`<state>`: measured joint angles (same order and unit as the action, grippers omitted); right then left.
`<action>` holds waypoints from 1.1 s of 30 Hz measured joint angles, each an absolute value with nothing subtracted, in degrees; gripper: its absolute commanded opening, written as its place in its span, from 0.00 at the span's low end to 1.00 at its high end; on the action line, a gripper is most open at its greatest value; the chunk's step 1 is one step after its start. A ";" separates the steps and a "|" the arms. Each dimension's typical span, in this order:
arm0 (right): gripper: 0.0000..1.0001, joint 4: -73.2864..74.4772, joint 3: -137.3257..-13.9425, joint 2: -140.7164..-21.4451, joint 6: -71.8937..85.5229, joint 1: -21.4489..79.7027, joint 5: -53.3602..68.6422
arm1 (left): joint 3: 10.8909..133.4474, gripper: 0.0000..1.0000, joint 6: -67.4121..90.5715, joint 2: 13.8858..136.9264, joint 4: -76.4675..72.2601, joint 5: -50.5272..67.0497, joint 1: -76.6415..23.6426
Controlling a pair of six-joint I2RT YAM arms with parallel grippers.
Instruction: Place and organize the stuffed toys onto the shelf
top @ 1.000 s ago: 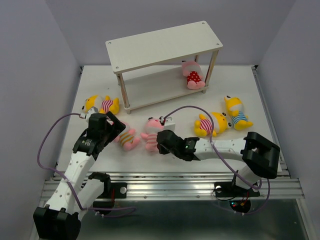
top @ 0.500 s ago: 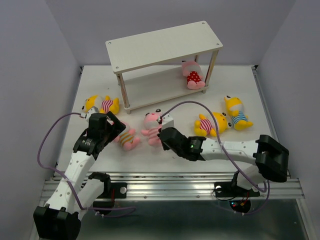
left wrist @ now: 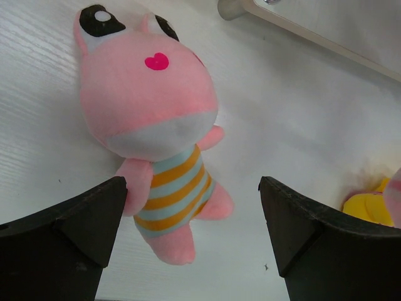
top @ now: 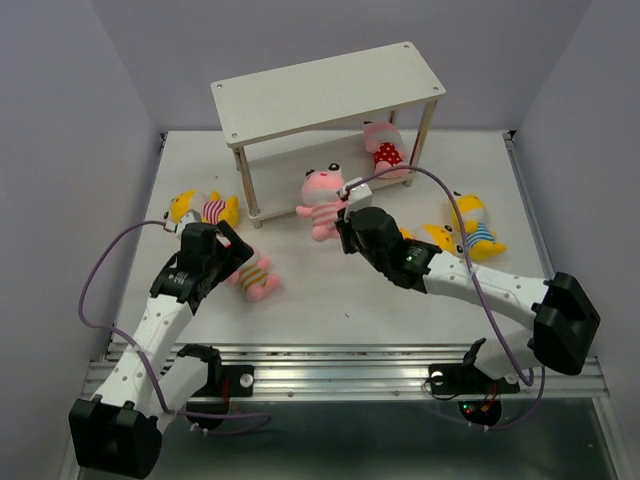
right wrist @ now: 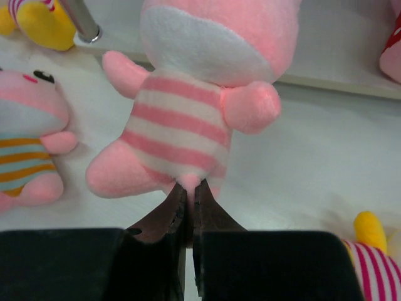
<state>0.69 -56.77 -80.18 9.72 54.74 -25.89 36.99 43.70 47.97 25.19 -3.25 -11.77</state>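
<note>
My right gripper (top: 343, 215) is shut on the leg of a pink toy in a pink-and-white striped shirt (top: 321, 201), holding it just in front of the shelf's (top: 330, 88) lower board; in the right wrist view (right wrist: 189, 188) the toy (right wrist: 188, 119) hangs above the jaws. My left gripper (top: 232, 262) is open over a pink toy in an orange-and-blue striped shirt (top: 255, 277); in the left wrist view (left wrist: 191, 241) that toy (left wrist: 153, 125) lies face up between the fingers. A pink toy in a red polka-dot shirt (top: 384, 150) sits on the lower board.
A yellow toy in a pink striped shirt (top: 203, 209) lies by the shelf's left front leg. Two yellow toys (top: 470, 225) lie at the right, one partly hidden behind my right arm. Grey walls close in left, right and back.
My right gripper has lifted the pink-and-white striped toy off the table and carried it back towards the shelf's lower board. The left arm has barely moved.
</note>
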 measured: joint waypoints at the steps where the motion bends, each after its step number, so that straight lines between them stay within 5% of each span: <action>1: 0.01 0.03 -57.01 -80.29 9.06 53.60 -25.08 | 36.99 0.99 43.64 48.27 25.08 -3.25 -11.77; 15: 0.01 -9.28 -62.65 -91.44 -0.12 35.44 -3.44 | 38.13 0.99 42.44 52.01 24.86 -3.90 -11.77; 33: 0.03 -13.10 -66.26 -99.85 -0.38 28.86 8.29 | 39.03 0.99 42.24 52.27 25.80 -6.72 -11.77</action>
